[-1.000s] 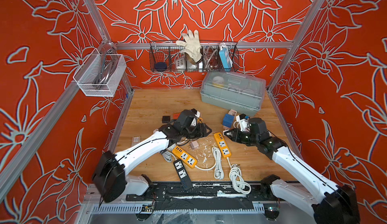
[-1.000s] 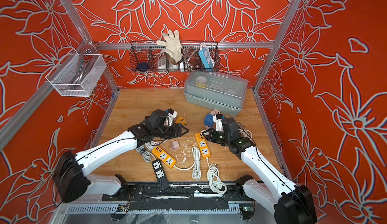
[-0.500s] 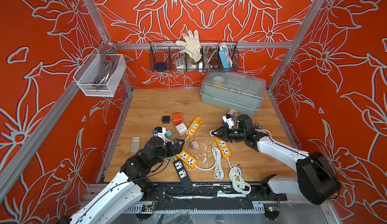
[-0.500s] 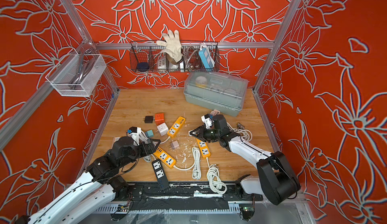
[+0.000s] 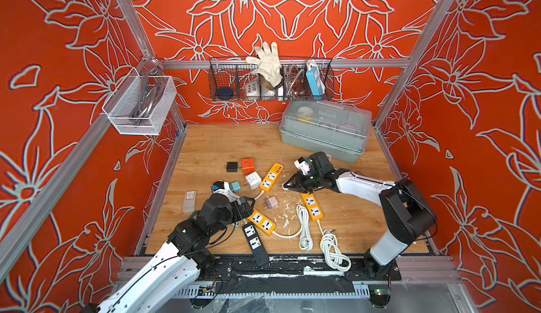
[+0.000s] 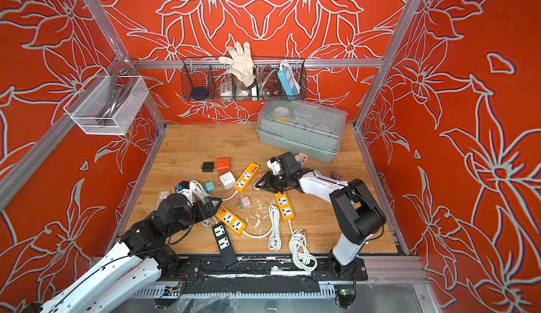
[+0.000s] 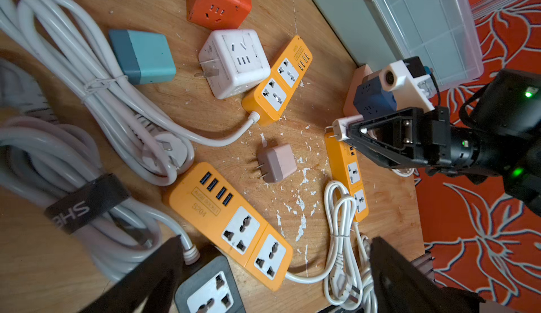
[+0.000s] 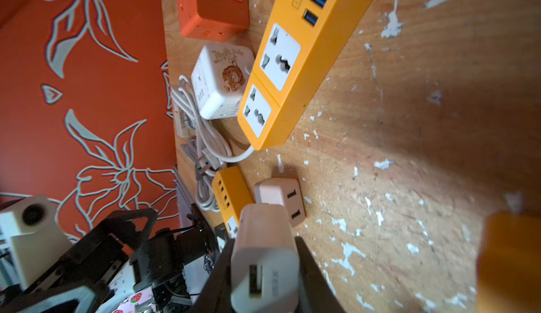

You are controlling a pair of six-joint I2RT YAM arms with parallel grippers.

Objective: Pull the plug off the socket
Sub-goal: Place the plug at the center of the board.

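Aloft over bare wood (image 5: 234,144), right pincer (image 5: 288,184) clamps the white plug (image 8: 263,253); left pincer (image 7: 275,239) gapes wide.

The flat orange plastic power strip (image 7: 231,223) at near left reads "S204". The black fabric strap (image 7: 85,203) around the white cable bundle (image 7: 38,138) shows "SHE".

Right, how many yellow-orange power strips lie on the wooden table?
3 yellow-orange power strips: one beside the white cube socket, one beside the black power strip, one by the right gripper. More could hide under arms.
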